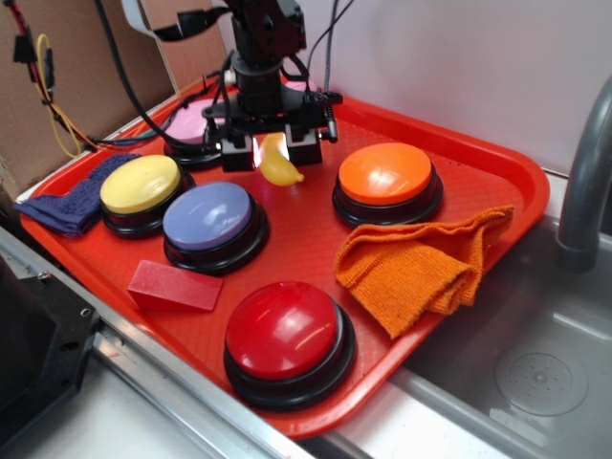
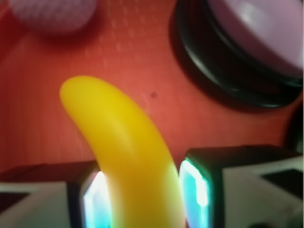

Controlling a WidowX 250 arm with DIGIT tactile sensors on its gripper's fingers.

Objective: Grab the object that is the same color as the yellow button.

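The small glossy yellow banana [image 1: 277, 163] sits between the fingers of my gripper [image 1: 271, 148] at the back middle of the red tray [image 1: 478, 153]. Its lower tip points down, close to the tray floor. In the wrist view the banana [image 2: 128, 156] fills the gap of my gripper [image 2: 145, 199], and both lit pads [image 2: 194, 190] press against its sides. The gripper is shut on it. The pale-yellow dome button [image 1: 141, 184] stands on its black base at the tray's left, apart from the gripper.
On the tray stand a lilac-blue button [image 1: 207, 216], an orange button [image 1: 385, 174], a red button [image 1: 283, 330] and a pink button [image 1: 191, 124], with a red block [image 1: 175, 285], an orange cloth [image 1: 421, 263] and a blue cloth [image 1: 72, 201]. The wrist view shows a pink knitted ball [image 2: 52, 14]. A sink [image 1: 535, 373] lies to the right.
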